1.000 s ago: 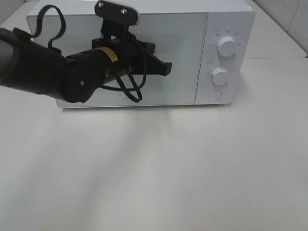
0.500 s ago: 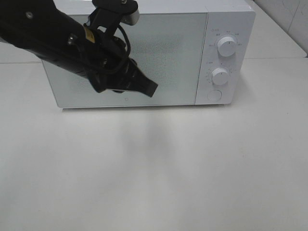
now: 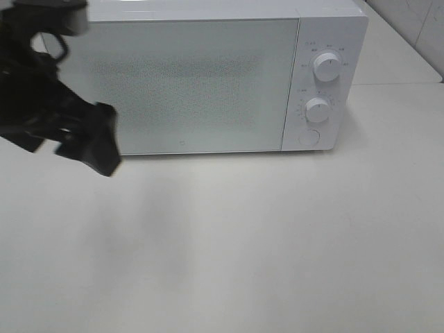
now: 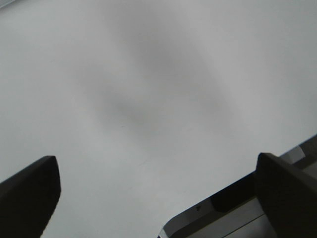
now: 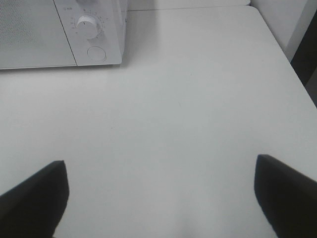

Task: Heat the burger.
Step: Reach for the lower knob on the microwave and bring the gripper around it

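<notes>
From the high camera I see the white microwave [image 3: 333,28] standing at the back of the pale table [image 3: 277,243], its door [image 3: 187,76] shut flat against the body. The door's speckled panel lets me see nothing behind it, and I cannot find the burger in any view, so I cannot tell where it is. To the right of the door sit the upper knob [image 3: 327,67], the lower knob [image 3: 317,109] under it, and a round button [image 3: 309,137] lowest of the three. The left gripper [image 3: 97,139] shows as a blurred black shape at the left edge of this view, in front of the microwave's left end and above the table; here I cannot read how its jaws stand

On the left wrist camera, the two dark fingers [image 4: 29,193] sit at opposite sides of the picture, spread wide with only bare table between them, so that gripper is open and empty. A pale grey edge pokes in near one finger; I cannot say what it is

On the right wrist camera, the right gripper [image 5: 161,171] is likewise spread wide and holds nothing, hanging over bare table. The microwave's control end, with one knob and the round button, lies well apart from it
</notes>
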Tool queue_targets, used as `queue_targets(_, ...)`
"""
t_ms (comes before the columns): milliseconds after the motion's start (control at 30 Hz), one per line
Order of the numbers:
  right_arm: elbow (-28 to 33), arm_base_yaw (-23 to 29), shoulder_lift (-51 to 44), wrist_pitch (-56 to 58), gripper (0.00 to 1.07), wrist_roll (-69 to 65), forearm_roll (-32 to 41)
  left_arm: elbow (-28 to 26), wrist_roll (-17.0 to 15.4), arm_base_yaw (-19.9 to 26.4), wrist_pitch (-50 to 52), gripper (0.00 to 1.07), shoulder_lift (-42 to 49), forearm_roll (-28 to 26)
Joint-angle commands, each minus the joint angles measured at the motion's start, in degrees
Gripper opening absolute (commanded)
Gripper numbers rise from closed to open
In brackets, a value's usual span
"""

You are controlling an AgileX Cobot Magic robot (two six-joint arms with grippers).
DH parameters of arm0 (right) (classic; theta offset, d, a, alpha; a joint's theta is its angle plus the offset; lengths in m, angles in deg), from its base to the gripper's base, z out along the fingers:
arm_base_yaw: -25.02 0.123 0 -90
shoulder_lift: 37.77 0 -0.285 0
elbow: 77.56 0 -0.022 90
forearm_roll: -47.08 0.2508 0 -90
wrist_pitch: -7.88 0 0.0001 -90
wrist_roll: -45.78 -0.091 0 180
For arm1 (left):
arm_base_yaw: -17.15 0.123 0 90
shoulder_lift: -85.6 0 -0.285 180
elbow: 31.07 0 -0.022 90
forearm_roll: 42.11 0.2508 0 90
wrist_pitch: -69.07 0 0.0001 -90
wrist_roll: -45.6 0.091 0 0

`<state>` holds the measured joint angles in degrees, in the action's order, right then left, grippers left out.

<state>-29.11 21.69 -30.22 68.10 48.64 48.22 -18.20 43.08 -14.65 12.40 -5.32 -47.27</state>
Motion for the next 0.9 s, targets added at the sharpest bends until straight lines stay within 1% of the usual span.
queue_targets(33, 0.11, -0.23, -1.20, 0.29, 0.98, 0.52, 0.29, -0.46, 3.32, 11.23, -7.33, 1.01, 5.27, 3.04)
queue_targets(67, 0.11, -0.23, -1.20, 0.29, 0.98, 0.52, 0.29, -0.46, 3.32, 11.23, -7.33, 1.01, 5.27, 3.04)
queue_targets(100, 0.11, -0.23, -1.20, 0.29, 0.98, 0.52, 0.29, -0.46, 4.24, 14.32, -8.77, 1.01, 6.19, 4.35)
queue_targets(133, 0.11, -0.23, -1.20, 0.29, 0.98, 0.52, 0.29, -0.40, 5.61, 20.05, -10.89, 1.01, 7.39, 7.28)
queue_targets(167, 0.11, -0.23, -1.20, 0.29, 0.98, 0.52, 0.29, -0.40, 5.61, 20.05, -10.89, 1.01, 7.39, 7.28)
queue_targets(200, 0.11, -0.23, -1.20, 0.29, 0.98, 0.52, 0.29, -0.40, 6.70, 22.98, -11.40, 1.01, 7.79, 8.42)
queue_targets(233, 0.11, -0.23, -1.20, 0.29, 0.98, 0.52, 0.29, 0.23, 9.17, 27.67, -11.17, 1.01, 8.54, 9.34)
queue_targets(267, 0.11, -0.23, -1.20, 0.29, 0.98, 0.52, 0.29, 0.23, 9.17, 27.67, -11.17, 1.01, 8.54, 9.34)
queue_targets(300, 0.11, -0.23, -1.20, 0.29, 0.98, 0.52, 0.29, 0.86, 9.85, 28.88, -10.77, 1.01, 8.88, 9.11)
queue_targets(333, 0.11, -0.23, -1.20, 0.29, 0.98, 0.52, 0.29, 3.15, 10.08, 29.85, -9.97, 1.01, 10.54, 7.51)
queue_targets(367, 0.11, -0.23, -1.20, 0.29, 0.98, 0.52, 0.29, 3.15, 10.08, 29.85, -9.97, 1.01, 10.54, 7.51)
queue_targets(400, 0.11, -0.23, -1.20, 0.29, 0.98, 0.52, 0.29, 4.87, 10.08, 29.85, -9.63, 1.01, 11.80, 6.82)
queue_targets(433, 0.11, -0.23, -1.20, 0.29, 0.98, 0.52, 0.29, 9.05, 10.03, 29.85, -8.71, 1.01, 14.95, 5.16)
queue_targets(467, 0.11, -0.23, -1.20, 0.29, 0.98, 0.52, 0.29, 9.05, 10.03, 29.85, -8.71, 1.01, 14.95, 5.16)
queue_targets(500, 0.11, -0.23, -1.20, 0.29, 0.98, 0.52, 0.29, 11.92, 9.91, 29.85, -8.14, 1.01, 17.30, 4.01)
queue_targets(533, 0.11, -0.23, -1.20, 0.29, 0.98, 0.52, 0.29, 17.53, 9.97, 29.85, -6.59, 1.01, 22.46, 2.86)
queue_targets(567, 0.11, -0.23, -1.20, 0.29, 0.98, 0.52, 0.29, 17.53, 9.97, 29.85, -6.59, 1.01, 22.46, 2.86)
queue_targets(600, 0.11, -0.23, -1.20, 0.29, 0.98, 0.52, 0.29, 20.68, 9.97, 29.85, -5.61, 1.01, 25.78, 2.69)
queue_targets(633, 0.11, -0.23, -1.20, 0.29, 0.98, 0.52, 0.29, 25.67, 9.97, 29.85, -4.07, 1.01, 32.89, 2.69)
queue_targets(667, 0.11, -0.23, -1.20, 0.29, 0.98, 0.52, 0.29, 25.67, 9.97, 29.85, -4.07, 1.01, 32.89, 2.69)
queue_targets(700, 0.11, -0.23, -1.20, 0.29, 0.98, 0.52, 0.29, 27.96, 9.97, 29.85, -3.38, 1.01, 36.55, 2.69)
queue_targets(733, 0.11, -0.23, -1.20, 0.29, 0.98, 0.52, 0.29, 31.57, 9.97, 29.85, -3.21, 1.01, 43.20, 2.58)
queue_targets(767, 0.11, -0.23, -1.20, 0.29, 0.98, 0.52, 0.29, 33.00, 9.97, 29.85, -3.61, 1.01, 46.87, 2.52)
queue_targets(800, 0.11, -0.23, -1.20, 0.29, 0.98, 0.52, 0.29, 33.00, 9.97, 29.85, -3.61, 1.01, 46.87, 2.52)
queue_targets(833, 0.11, -0.23, -1.20, 0.29, 0.98, 0.52, 0.29, 35.29, 9.97, 29.85, -3.72, 1.01, 53.40, 2.41)
queue_targets(867, 0.11, -0.23, -1.20, 0.29, 0.98, 0.52, 0.29, 35.75, 9.80, 29.85, -2.64, 1.01, 56.84, 2.29)
queue_targets(900, 0.11, -0.23, -1.20, 0.29, 0.98, 0.52, 0.29, 35.75, 9.80, 29.85, -2.64, 1.01, 56.84, 2.29)
